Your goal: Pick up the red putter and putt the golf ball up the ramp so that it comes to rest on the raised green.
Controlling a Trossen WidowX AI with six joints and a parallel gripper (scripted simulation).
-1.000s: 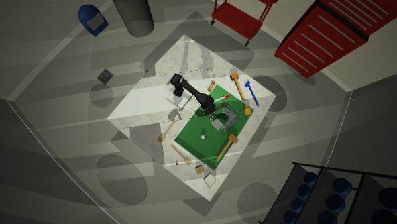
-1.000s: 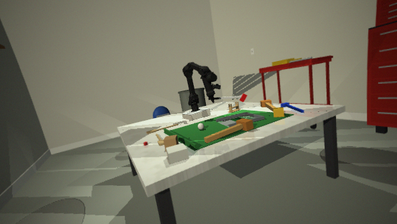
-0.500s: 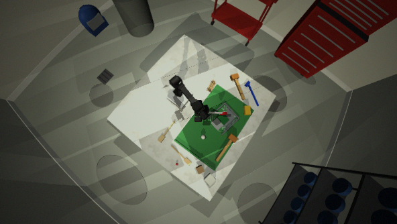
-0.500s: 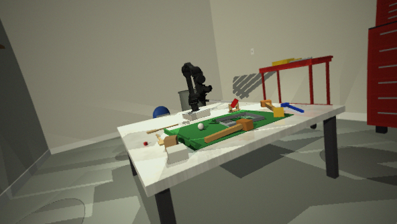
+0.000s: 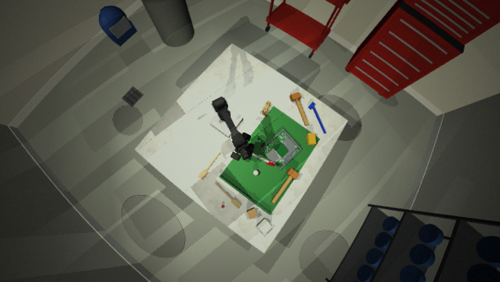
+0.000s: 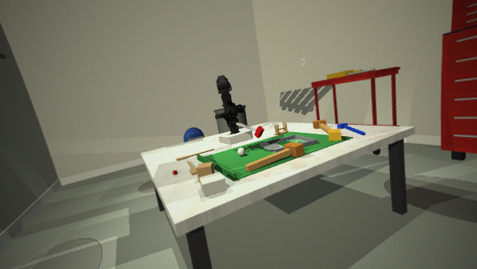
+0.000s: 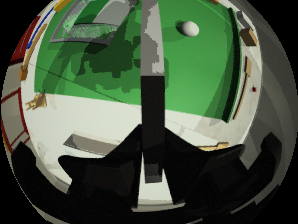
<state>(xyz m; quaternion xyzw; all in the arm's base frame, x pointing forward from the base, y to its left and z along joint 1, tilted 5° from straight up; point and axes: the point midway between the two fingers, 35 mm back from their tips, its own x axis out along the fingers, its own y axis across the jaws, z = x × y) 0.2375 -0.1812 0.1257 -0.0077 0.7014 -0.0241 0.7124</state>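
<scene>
Wood comes first on the left of the top view: a thin stick (image 5: pixel 209 165) and a mallet (image 5: pixel 228 196) lie on the white surface (image 5: pixel 186 139), with a small red bit (image 5: pixel 222 206) near the mallet. Right of them the arm (image 5: pixel 230 122) reaches from its base over the green mat (image 5: pixel 247 181). Its hand (image 5: pixel 249 154) hangs above the mat's near-left part, fingers nearly shut and clamped on the putter (image 5: pixel 263 160), whose grey shaft runs right from the fingers to the red head (image 5: pixel 270 163). In the exterior view the head (image 6: pixel 259 131) hangs in the air above the mat. The ball (image 5: pixel 256 172) rests on the mat just below the putter head, apart from it, a little right of the hand. Further right sits the grey-framed green (image 5: pixel 284 146), then another mallet (image 5: pixel 285 184), a yellow block (image 5: pixel 311 138) and a blue tool (image 5: pixel 317 116).
</scene>
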